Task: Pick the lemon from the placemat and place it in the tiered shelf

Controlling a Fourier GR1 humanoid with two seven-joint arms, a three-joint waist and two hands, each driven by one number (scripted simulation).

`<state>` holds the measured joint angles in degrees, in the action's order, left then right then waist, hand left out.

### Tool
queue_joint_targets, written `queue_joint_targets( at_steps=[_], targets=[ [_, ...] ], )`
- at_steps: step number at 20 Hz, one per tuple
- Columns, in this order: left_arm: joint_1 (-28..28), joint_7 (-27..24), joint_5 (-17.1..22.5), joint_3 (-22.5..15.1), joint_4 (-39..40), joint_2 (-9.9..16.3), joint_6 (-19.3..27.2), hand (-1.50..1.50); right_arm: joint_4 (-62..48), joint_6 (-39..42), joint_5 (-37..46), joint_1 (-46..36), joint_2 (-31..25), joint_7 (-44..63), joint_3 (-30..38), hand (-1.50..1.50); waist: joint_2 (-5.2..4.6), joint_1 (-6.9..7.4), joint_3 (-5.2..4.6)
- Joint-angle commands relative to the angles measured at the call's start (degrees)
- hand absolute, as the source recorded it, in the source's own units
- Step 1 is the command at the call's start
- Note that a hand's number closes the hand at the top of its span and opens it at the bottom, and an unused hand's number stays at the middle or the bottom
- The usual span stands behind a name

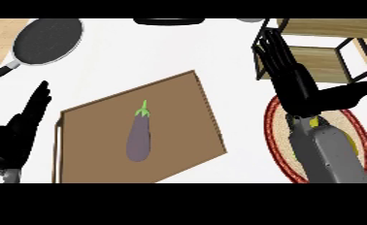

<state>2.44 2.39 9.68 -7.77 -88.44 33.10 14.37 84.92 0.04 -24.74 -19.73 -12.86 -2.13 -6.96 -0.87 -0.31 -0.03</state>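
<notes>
**Lemon lies under our right forearm, shelf just beyond**

Head view: our right hand (290,76) reaches out with fingers straight and spread, holding nothing, its tips at the near-left edge of the tiered shelf (344,49). The lemon (315,121) shows only as yellow slivers beneath the wrist, on the round red-rimmed placemat (276,122); so it lies nearer to us than the fingers. We judge the hand must draw back. Our left hand (25,122) rests open at the left edge of the desk (179,49).

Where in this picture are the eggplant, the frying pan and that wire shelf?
eggplant (138,139): head view, middle of its purple body.
frying pan (47,41): head view, centre of its dark round base.
tiered shelf (320,63): head view, on the lower wooden board.
</notes>
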Motion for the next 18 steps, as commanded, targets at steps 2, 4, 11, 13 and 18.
queue_joint_targets(
  at_steps=[2,4,11,13,18],
  targets=[
    [2.58,2.19,2.19,-1.15,-0.35,-4.02,-0.21,0.0,-5.13,15.63,-7.32,5.74,-11.05,-6.9,10.33,1.5,0.69,0.2,0.19],
    [0.96,4.07,5.71,-0.09,4.21,-6.41,-0.65,0.0,-8.92,22.38,-9.98,6.0,-17.06,-9.22,15.18,1.5,-0.4,-1.57,0.39],
    [0.49,8.09,10.71,-2.38,4.48,-10.95,-3.43,0.0,-29.28,33.71,-3.68,11.2,-27.81,-13.02,16.83,-1.5,-1.44,1.08,0.73],
    [-0.46,8.08,11.15,-1.98,6.71,-11.04,-4.28,0.0,-33.22,40.39,-4.41,10.35,-30.25,-16.49,17.97,-1.5,-1.28,1.22,0.67],
    [-2.22,10.05,11.88,-1.45,7.8,-10.89,-4.93,0.0,-37.03,55.17,-0.51,10.37,-35.96,-25.96,17.02,-1.5,-0.65,1.5,0.73]
  ],
)
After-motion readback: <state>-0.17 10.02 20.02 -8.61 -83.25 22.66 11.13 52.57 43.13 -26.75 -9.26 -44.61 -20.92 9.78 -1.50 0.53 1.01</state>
